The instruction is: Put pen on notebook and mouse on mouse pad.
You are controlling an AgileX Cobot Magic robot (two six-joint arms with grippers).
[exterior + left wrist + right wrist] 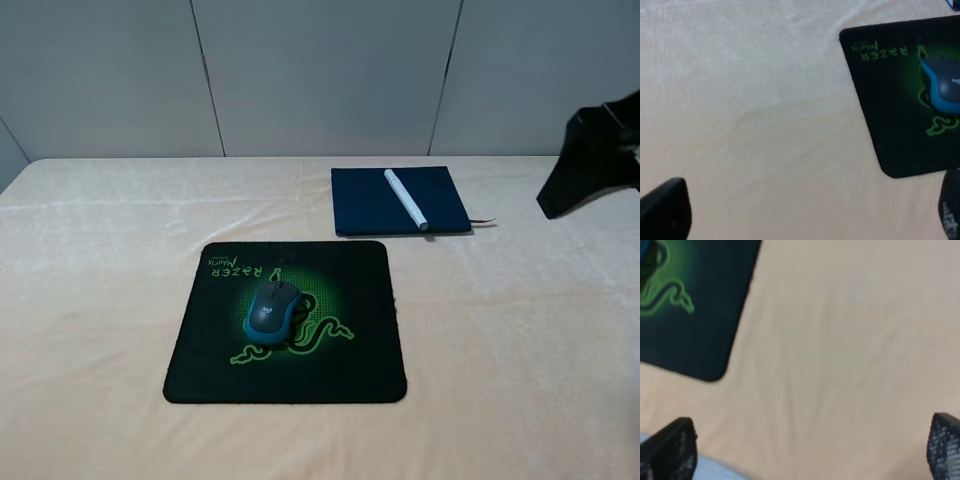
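The mouse, dark grey on top with teal sides, rests on the black mouse pad over its green emblem. Farther back, the white pen lies diagonally across the navy notebook. The left wrist view shows the mouse on the pad. My left gripper hangs open over bare cloth beside the pad, holding nothing. My right gripper is also open and empty, above cloth near a corner of the pad. Only part of the right arm shows at the overhead view's right edge.
A cream cloth with soft wrinkles covers the whole table. Grey wall panels stand behind the far edge. A thin ribbon sticks out of the notebook toward the right arm.
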